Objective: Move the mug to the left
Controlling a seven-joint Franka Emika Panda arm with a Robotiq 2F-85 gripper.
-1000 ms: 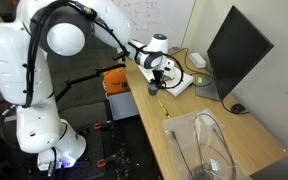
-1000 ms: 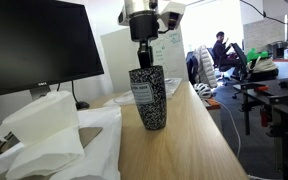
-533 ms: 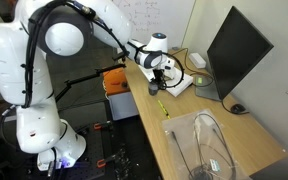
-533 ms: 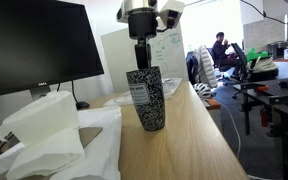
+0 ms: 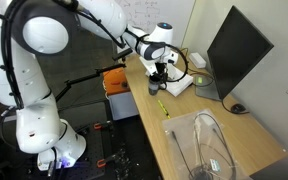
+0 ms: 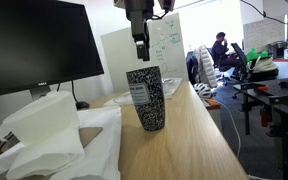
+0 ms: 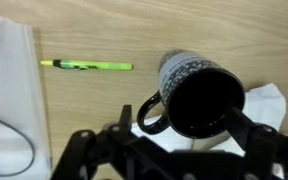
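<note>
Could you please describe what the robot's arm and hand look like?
The arm is glossy white, built of bulky rounded segments with darker seams at the joints. A black cable runs along its outside. The hand is black and narrow; in the wrist view its fingers look dark and angular. No markings are legible.

Counted on the wooden desk (image 6: 199, 140): one speckled mug (image 7: 199, 100), one green pen (image 7: 84, 66), one monitor (image 5: 234, 55), one clear plastic container (image 5: 212, 150).
</note>
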